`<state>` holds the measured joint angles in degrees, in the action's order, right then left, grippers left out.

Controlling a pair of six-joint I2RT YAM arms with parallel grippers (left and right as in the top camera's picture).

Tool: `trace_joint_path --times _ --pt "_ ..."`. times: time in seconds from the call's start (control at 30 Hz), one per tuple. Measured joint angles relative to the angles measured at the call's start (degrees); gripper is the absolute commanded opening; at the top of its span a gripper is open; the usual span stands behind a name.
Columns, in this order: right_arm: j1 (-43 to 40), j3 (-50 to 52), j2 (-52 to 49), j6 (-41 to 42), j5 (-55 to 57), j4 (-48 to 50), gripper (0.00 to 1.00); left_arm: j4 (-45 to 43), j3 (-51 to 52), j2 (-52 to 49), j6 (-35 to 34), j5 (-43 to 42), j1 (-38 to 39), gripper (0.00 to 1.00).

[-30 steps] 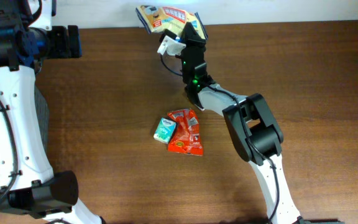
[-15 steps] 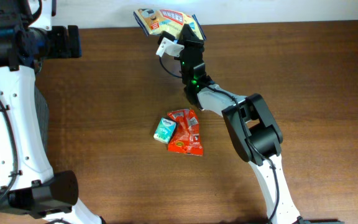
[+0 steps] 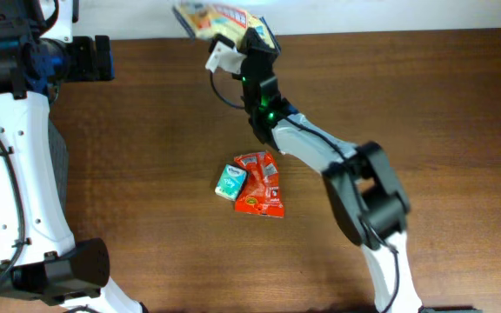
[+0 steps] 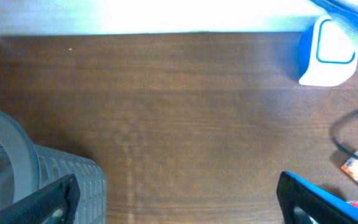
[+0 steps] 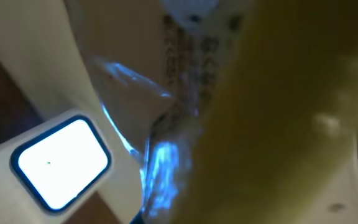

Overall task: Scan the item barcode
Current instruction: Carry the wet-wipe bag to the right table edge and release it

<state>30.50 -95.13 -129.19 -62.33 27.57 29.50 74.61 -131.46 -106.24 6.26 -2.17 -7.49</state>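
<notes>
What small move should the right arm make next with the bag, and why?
Probably rotate the right pincer slightly, keeping the bag it grips near the scanner. The blue light falls on the wrapper, but only small print shows there, no barcode, so a small turn may bring the code to the window.

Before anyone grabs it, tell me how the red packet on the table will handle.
The red packet looks crinkled and flat, so probably floppy and light. Its glossy film may slip when pinched. Pushed, it should slide rather than roll, likely nudging the teal pack beside it.
</notes>
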Motion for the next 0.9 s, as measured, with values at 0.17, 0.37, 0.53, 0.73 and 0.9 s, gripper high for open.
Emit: trace_joint_path --times 0.17,0.37,0.53,0.73,0.9 --pt "2.23 -0.61 14.88 13.49 -2.10 -25.97 0.04 -0.04 0.00 0.00 0.00 -0.02 0.00 0.99" --pt "2.08 -0.98 30.80 43.19 -18.71 -53.24 0.04 -0.02 0.00 -0.02 0.00 -0.04 0.00 0.99" --pt "-7.89 -1.38 39.71 62.12 -33.83 -74.77 0.04 -0.04 0.00 -0.02 0.00 -0.02 0.00 0.99" --pt "-28.65 -0.52 40.13 70.29 -42.62 -88.50 0.04 -0.02 0.00 -0.02 0.00 -0.04 0.00 0.99" --pt "-43.80 7.56 36.59 69.26 -48.57 -85.90 0.04 -0.02 0.00 -0.02 0.00 -0.02 0.00 0.99"
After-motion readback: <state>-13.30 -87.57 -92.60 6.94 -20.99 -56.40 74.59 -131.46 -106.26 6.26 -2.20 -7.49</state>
